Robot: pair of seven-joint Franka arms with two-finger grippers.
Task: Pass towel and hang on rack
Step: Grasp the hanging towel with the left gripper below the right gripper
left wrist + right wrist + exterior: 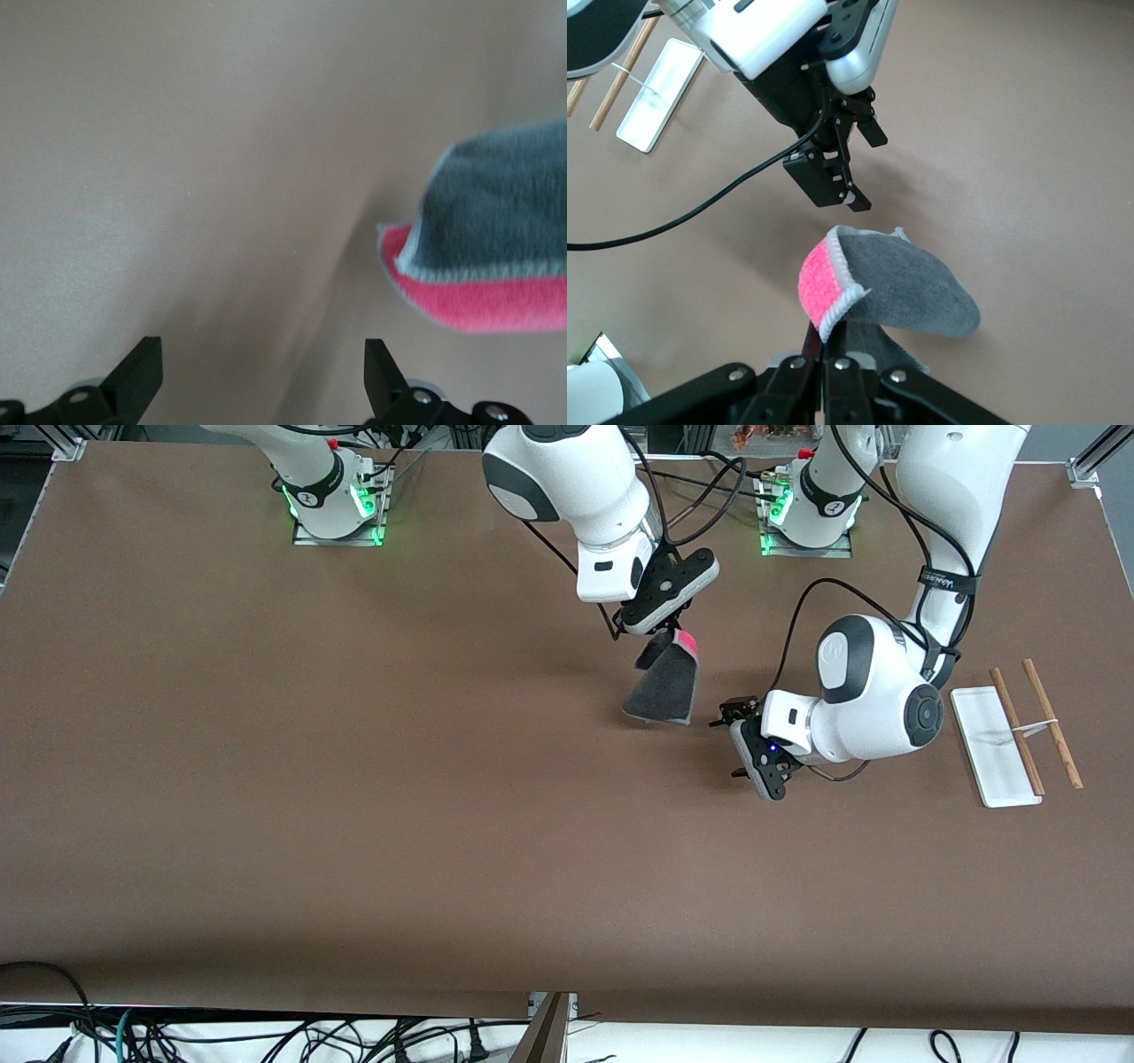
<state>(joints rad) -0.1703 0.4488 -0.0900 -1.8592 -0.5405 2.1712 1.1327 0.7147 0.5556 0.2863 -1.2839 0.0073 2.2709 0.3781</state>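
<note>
Step in hand: passing towel from one arm to other.

Right gripper (666, 631) pinches towel (664, 685) by its pink-tag corner, up over middle of tabletop. Towel hangs down, low edge well clear of tabletop.

Left gripper (738, 740) sits low just beside towel, fingers (142, 372) spread wide, nothing in them.

Rack (1019, 731) stands near tabletop edge at left arm's end, nothing on it.

Next: left gripper needs to slide in on free towel edge and pinch. Then right one lets go.
</note>
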